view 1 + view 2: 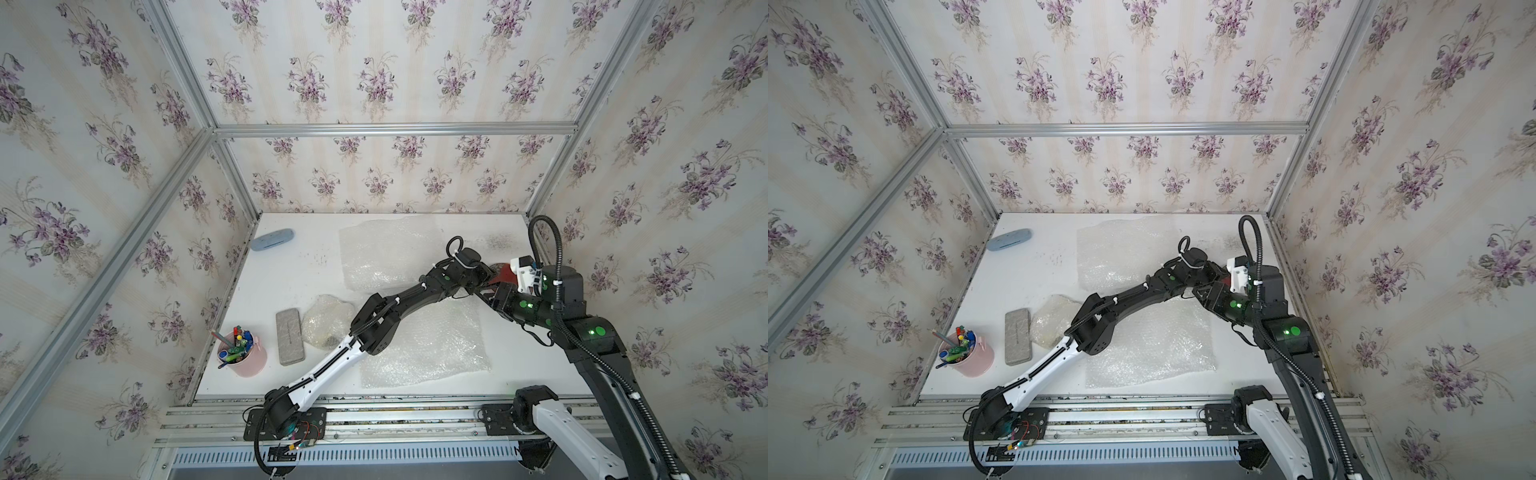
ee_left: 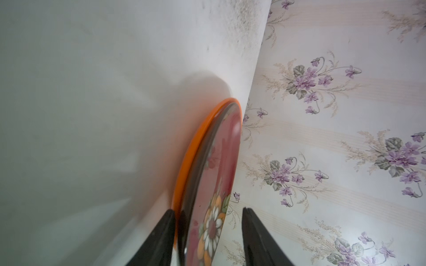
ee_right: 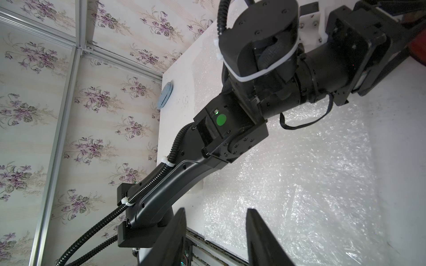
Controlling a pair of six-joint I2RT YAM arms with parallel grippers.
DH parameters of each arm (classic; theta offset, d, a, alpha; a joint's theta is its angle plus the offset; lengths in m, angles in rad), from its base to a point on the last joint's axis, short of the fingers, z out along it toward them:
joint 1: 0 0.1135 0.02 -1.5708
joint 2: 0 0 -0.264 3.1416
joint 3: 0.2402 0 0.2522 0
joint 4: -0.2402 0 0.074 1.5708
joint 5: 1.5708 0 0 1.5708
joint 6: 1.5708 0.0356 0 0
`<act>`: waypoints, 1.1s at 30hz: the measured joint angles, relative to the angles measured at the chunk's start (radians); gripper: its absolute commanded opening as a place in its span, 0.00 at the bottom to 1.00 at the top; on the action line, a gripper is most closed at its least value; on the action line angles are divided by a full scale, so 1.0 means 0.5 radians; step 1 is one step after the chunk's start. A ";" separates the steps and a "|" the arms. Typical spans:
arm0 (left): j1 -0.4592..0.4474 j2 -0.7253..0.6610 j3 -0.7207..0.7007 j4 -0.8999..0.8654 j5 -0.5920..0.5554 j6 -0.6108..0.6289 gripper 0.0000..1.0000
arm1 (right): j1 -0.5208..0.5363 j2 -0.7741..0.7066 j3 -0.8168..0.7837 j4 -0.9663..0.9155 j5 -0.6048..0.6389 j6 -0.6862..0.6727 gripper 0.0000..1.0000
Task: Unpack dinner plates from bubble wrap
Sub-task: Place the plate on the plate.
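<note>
A dark red dinner plate with painted flowers [image 2: 214, 165] lies on a plain orange dinner plate [image 2: 191, 152] at the table's far right, close to the wall. A sliver of the red one [image 1: 503, 274] shows between the arms in a top view. My left gripper [image 2: 208, 209] is open and straddles their rim: one finger touches the orange edge, the other stands apart. My right gripper [image 3: 216, 209] is open and empty, above a flat sheet of bubble wrap [image 1: 428, 349]. Another flat sheet [image 1: 390, 253] lies farther back. A lumpy bubble wrap bundle [image 1: 328, 320] sits left of centre, its contents mostly hidden.
A pink cup of pens [image 1: 245, 353] and a grey case [image 1: 289, 336] stand at the front left. A pale blue oval object [image 1: 272, 240] lies at the back left. The left arm [image 1: 395, 303] crosses the table diagonally. The right wall [image 2: 322, 138] is right beside the plates.
</note>
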 measured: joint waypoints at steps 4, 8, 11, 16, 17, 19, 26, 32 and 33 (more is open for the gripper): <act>-0.008 -0.002 0.004 0.004 0.005 -0.011 0.46 | 0.000 -0.006 -0.018 0.003 -0.001 0.002 0.44; 0.012 -0.023 0.004 -0.014 0.020 0.018 0.56 | 0.000 -0.007 -0.043 0.025 -0.002 0.008 0.44; 0.031 -0.069 0.003 -0.048 0.035 0.072 0.61 | 0.000 -0.008 -0.056 0.032 -0.004 0.013 0.45; 0.067 -0.233 -0.069 -0.112 0.076 0.197 0.66 | -0.001 -0.006 -0.006 0.056 -0.008 0.017 0.45; 0.076 -0.281 -0.097 -0.124 0.088 0.236 0.68 | -0.001 -0.003 0.007 0.066 -0.009 0.017 0.45; 0.092 -0.373 -0.171 -0.146 0.108 0.288 0.69 | -0.001 0.011 0.027 0.078 -0.016 0.016 0.45; 0.178 -0.825 -0.723 -0.222 0.159 0.513 0.73 | -0.001 0.043 0.145 0.080 -0.031 0.008 0.45; 0.297 -1.357 -1.317 -0.253 0.172 0.706 0.74 | -0.001 0.037 0.129 0.082 -0.062 0.014 0.45; 0.328 -1.476 -1.468 -0.260 0.166 0.734 0.74 | -0.001 0.034 0.107 0.089 -0.069 0.018 0.45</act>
